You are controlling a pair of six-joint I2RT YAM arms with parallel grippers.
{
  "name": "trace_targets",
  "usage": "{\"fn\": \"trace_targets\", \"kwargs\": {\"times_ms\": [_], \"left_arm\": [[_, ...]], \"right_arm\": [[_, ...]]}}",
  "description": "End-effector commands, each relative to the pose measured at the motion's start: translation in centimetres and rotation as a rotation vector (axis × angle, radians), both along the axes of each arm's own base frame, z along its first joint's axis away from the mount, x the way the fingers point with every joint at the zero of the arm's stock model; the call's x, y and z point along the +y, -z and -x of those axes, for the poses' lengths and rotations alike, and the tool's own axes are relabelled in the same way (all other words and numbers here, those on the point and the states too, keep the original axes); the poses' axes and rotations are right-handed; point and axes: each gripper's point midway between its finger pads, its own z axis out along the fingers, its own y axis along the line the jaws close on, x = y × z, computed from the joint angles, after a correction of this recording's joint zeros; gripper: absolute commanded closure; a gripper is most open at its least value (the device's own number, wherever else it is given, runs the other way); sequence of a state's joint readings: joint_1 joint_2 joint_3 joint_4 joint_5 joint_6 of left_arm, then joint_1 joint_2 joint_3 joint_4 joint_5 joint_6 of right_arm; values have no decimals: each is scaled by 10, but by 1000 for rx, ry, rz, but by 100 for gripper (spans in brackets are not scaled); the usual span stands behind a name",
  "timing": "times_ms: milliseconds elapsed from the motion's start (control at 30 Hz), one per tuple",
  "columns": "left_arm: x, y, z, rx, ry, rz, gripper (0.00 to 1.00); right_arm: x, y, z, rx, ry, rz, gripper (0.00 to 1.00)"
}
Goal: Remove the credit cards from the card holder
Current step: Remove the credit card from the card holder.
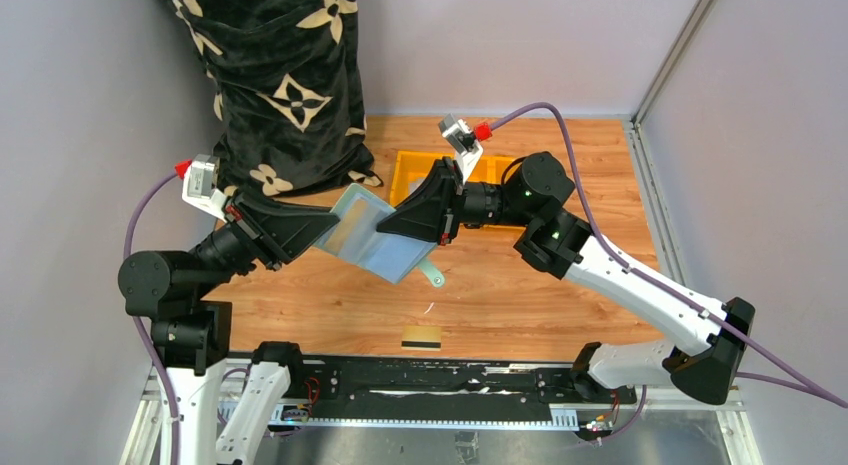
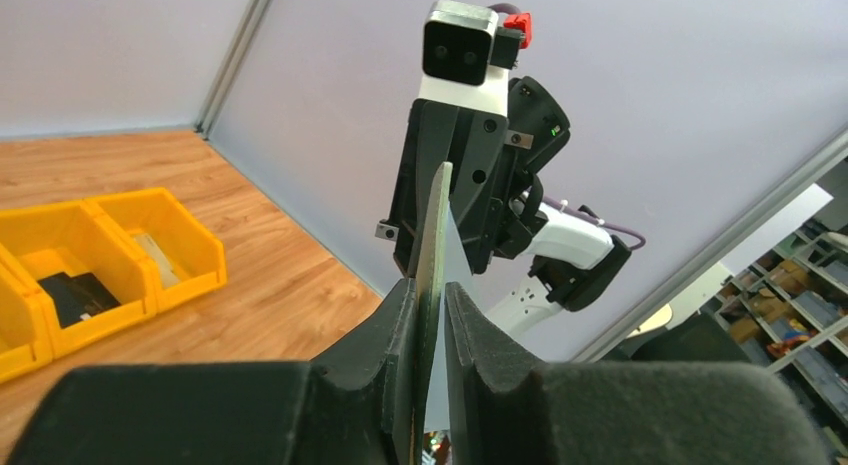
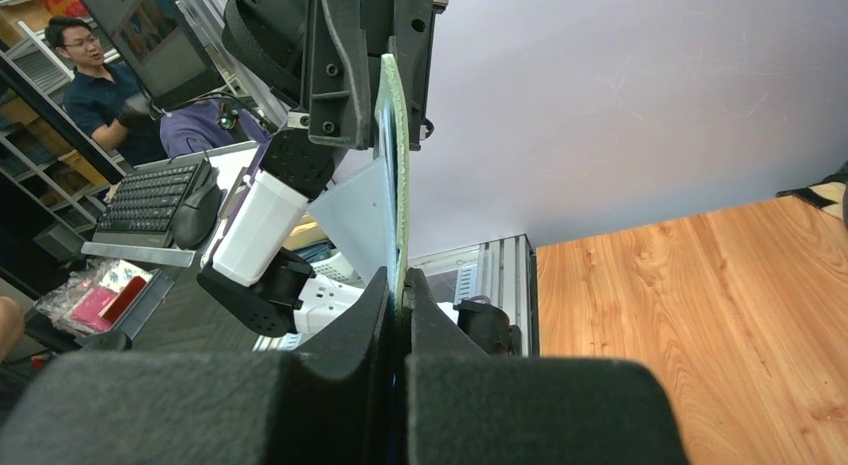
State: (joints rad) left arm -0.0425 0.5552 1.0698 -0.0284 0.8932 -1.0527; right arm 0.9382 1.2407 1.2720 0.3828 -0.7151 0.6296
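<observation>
Holder (image 1: pixel 370 241) hangs open in the air between my jaws: right gripper (image 3: pixel 400 297) pinches one edge tight, left gripper (image 2: pixel 430 315) straddles the opposite edge narrowly (gripping or not, I cannot tell).

Both arms reach inward and meet mid-frame, the right gripper (image 1: pixel 393 225) pinched tight on the holder (image 1: pixel 366 241), the left gripper (image 1: pixel 326 228) closely flanking its other edge, grip unclear.

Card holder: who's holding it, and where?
Right gripper is shut on the card holder at its right edge, holding it open in the air. Left gripper: jaws flank the left edge; whether they clamp it cannot be told.
</observation>
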Motion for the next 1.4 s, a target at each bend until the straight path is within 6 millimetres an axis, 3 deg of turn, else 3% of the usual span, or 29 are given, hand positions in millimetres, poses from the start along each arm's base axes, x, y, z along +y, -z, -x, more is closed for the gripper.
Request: {"fn": "trace_targets", "kwargs": {"times_ms": [0,167,400,533,667,767,833,967,1100,1233,1267,1367], "left_arm": [[-5,-12,20,-46,67,-7,82],[-7,-9,27,-62,106,-32,87],[-7,-2,20,-55,93,-41,100],[-4,-5,18,-95,51,-52,100],[1,9,11,-144,-33,-127,100],[2,22,11,-144,-43,-175,84],[-1,28,13,-140,-8,-195,83],[-5,33,19,-109,62,-203,86],[-11,31,29,-95,158,-180,100],[-11,29,29,-82,161,-167,100],[-12,28,30,-74,164,-162,98],[-12,30,29,-43,176,-142,75]], "right_arm": [[-7,-5,3,-43,1,-14,100],[-10,-10,4,-62,-8,-23,100],[-14,-17,14,-100,-51,-44,100],[-17,-21,18,-111,-63,-58,100],[-17,-25,22,-121,-92,-74,100],[-15,-27,23,-118,-107,-80,100],[-15,-28,24,-119,-116,-82,100],[-14,-29,26,-124,-133,-85,100],[-14,-30,28,-129,-147,-88,100],[-14,-31,31,-135,-158,-95,100],[-14,-31,32,-133,-163,-94,100],[-13,-31,33,-136,-177,-100,100]]}}
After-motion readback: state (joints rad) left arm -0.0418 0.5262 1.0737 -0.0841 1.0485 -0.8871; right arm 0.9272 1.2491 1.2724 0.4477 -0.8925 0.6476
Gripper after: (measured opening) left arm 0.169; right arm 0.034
